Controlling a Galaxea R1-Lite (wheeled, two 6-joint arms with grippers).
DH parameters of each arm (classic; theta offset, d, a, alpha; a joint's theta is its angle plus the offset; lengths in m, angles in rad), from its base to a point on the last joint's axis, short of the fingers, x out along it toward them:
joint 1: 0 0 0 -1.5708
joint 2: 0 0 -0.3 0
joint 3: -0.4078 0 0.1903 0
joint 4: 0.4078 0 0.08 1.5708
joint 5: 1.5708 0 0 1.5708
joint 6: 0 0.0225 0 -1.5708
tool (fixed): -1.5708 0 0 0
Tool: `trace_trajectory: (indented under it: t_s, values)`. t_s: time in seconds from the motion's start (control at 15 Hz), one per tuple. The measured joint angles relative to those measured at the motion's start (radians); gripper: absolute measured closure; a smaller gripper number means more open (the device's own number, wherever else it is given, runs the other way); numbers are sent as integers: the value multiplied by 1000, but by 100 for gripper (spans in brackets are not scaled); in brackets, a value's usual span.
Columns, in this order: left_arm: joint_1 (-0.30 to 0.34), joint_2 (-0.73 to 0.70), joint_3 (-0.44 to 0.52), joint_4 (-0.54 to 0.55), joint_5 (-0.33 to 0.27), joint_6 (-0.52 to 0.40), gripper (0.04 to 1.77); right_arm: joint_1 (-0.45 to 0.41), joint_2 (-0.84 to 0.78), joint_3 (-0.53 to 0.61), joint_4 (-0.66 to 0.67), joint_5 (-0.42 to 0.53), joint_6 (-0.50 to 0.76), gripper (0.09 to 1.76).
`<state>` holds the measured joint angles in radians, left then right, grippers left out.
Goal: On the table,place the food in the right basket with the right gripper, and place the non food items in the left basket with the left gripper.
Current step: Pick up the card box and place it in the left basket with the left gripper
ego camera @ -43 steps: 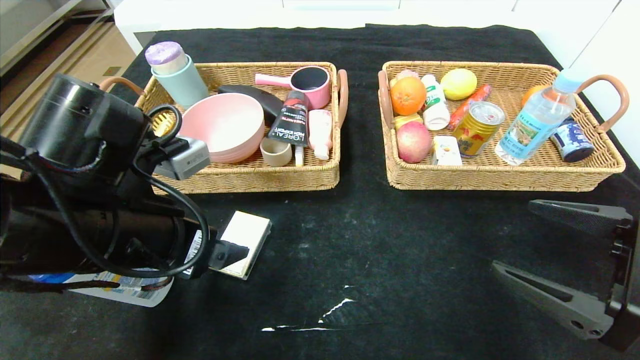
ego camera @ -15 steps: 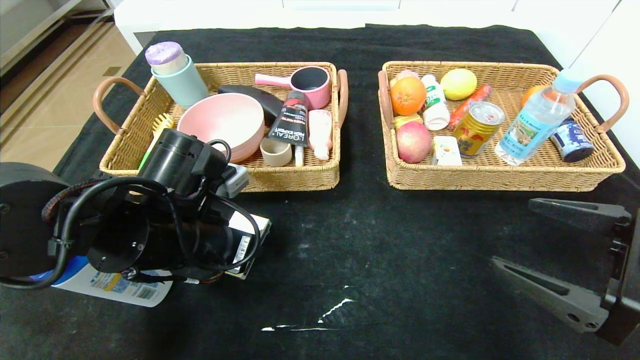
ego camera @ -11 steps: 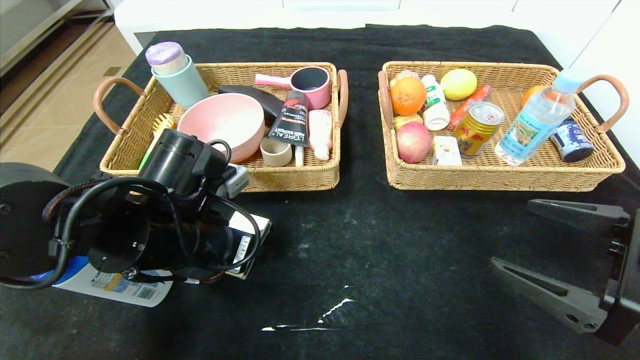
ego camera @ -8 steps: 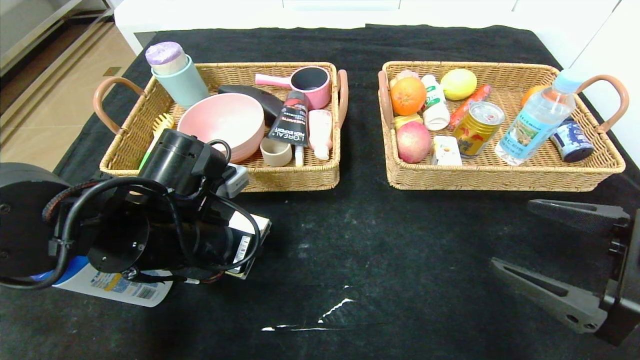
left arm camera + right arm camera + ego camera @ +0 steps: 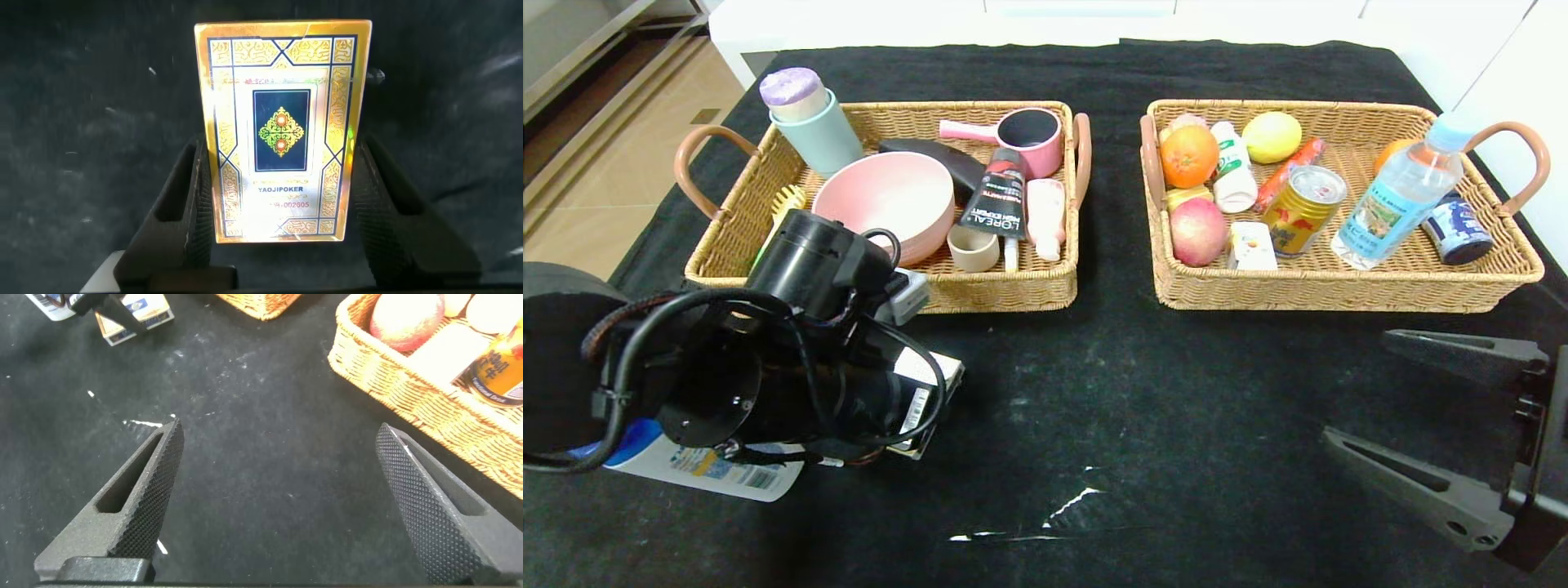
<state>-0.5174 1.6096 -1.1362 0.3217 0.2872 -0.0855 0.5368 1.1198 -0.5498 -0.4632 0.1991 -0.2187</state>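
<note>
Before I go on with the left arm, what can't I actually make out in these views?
- Head view: the left end effector is hidden behind its own wrist; only a corner of the card box shows.
- Shampoo bottle: mostly covered by the left arm.
- Left wrist view: whether the fingers press the card box's sides.

site: indoor test/lab rm | cues: black-cloth table [image 5: 1143, 392], white cabinets [image 5: 1045, 20], tile floor [image 5: 596, 204]

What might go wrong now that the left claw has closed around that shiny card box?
The left gripper pinches the card box only by its long edges, so the glossy box may slip when lifted. The shampoo bottle lies right beside it and could get nudged. The left basket is crowded, so the box may land on the pink bowl.
</note>
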Motion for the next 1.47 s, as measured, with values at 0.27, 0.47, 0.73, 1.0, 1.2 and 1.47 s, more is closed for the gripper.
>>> trace_trajectory:
  t_s: [0.27, 0.47, 0.73, 1.0, 1.2, 1.47]
  values:
    - [-30, -66, -25, 3, -2, 7, 78, 5, 1, 4, 0, 0, -3, 14]
    - [-47, -100, -68, -4, -3, 3, 78, 7, 1, 5, 0, 0, -3, 14]
    - [-51, -110, -154, -16, -4, -4, 78, 7, -2, 4, 0, 0, -3, 14]
    - [-63, -84, -238, -18, -2, -6, 78, 7, -3, 4, 0, 0, -3, 14]
    - [-63, -43, -313, -19, 2, -6, 78, 8, -4, 4, 0, 0, -5, 14]
    - [-63, 22, -386, -96, 19, 1, 79, 7, -13, 3, 0, 0, -3, 14]
